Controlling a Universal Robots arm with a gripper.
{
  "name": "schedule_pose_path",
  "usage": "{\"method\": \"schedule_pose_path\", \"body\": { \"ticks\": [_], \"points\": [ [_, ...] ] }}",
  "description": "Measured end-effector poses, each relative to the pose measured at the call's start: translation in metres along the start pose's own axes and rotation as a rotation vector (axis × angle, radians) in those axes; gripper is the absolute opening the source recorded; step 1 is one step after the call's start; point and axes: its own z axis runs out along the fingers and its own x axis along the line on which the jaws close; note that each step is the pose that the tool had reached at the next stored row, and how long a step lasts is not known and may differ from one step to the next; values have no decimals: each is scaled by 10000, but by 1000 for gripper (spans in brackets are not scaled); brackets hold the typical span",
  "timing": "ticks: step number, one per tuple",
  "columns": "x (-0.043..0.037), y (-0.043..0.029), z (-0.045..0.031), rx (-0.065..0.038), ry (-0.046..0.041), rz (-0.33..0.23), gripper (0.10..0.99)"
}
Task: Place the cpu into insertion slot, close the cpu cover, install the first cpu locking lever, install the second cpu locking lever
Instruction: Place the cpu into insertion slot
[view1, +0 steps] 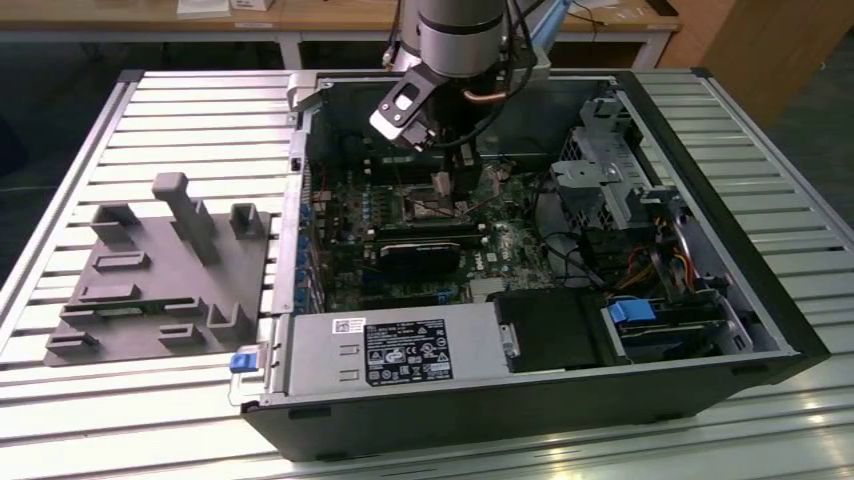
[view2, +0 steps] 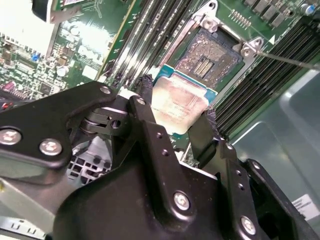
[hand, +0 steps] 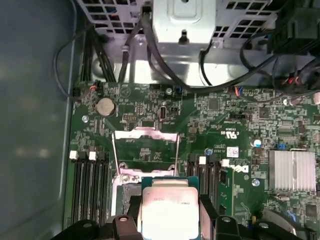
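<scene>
Jaws pinch cpu (view2: 182, 107) by opposite edges, metal top up, likely to keep it level. It hangs near slot (view2: 210, 57), unseated; cover (hand: 146, 133) stands swung open, leaving slot clear.

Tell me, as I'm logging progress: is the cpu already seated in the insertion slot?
No: in the second wrist view the gripper holds the cpu apart from the insertion slot, whose brownish centre lies bare.

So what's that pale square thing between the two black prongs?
That is the cpu. The second wrist view shows it pinched between the black fingers of the tool, close to the uncovered insertion slot.
</scene>
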Motion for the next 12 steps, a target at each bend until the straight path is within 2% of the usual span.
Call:
{"method": "schedule_pose_path", "body": {
  "ticks": [5, 12],
  "points": [
    [37, -63, 49, 0, 11, -122, 537],
    [120, -114, 143, 1, 12, -137, 537]
  ]
}}
